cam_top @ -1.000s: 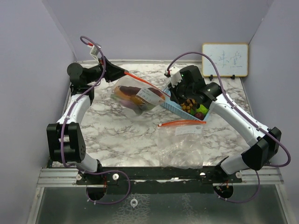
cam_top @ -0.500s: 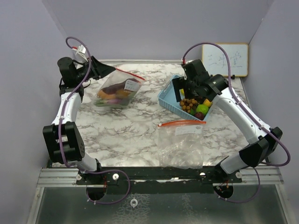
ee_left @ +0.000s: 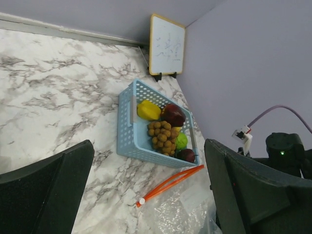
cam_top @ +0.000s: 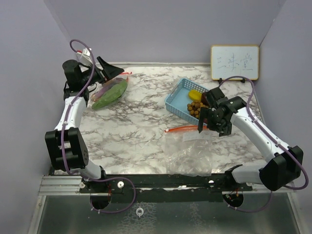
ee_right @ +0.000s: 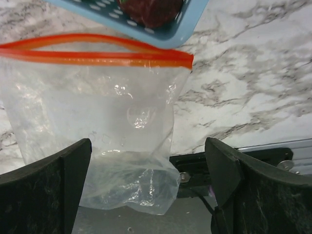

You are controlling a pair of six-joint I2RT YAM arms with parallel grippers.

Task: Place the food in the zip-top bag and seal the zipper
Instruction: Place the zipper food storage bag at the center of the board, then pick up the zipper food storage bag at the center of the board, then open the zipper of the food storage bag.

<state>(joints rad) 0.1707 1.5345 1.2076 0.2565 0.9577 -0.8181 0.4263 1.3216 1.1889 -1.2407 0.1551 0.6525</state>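
Observation:
A blue mesh basket (cam_top: 176, 100) (ee_left: 127, 127) holds food: a yellow fruit (ee_left: 148, 109), a dark red fruit (ee_left: 173, 114), a brown grape bunch (ee_left: 162, 136), a lime-green fruit (ee_left: 182, 141) and a purple fruit (ee_left: 187, 155). An empty zip-top bag (cam_top: 191, 148) (ee_right: 97, 131) with an orange zipper (cam_top: 184, 128) (ee_right: 92, 56) lies in front of the basket. My right gripper (cam_top: 210, 122) (ee_right: 147, 144) hangs open above it, holding nothing. A second, filled bag (cam_top: 109, 92) showing a long green vegetable lies at the far left. My left gripper (cam_top: 111, 68) (ee_left: 148, 161) is open just behind it.
A small whiteboard (cam_top: 234, 62) (ee_left: 166, 45) stands at the back right against the wall. Purple walls close in the left, back and right. The metal rail (cam_top: 165, 183) runs along the table's near edge, and the empty bag's bottom hangs over that edge.
The left arm swung the filled bag to the far left, opened and let it drop onto the table. The right gripper opened and moved from the basket's rim to above the empty bag.

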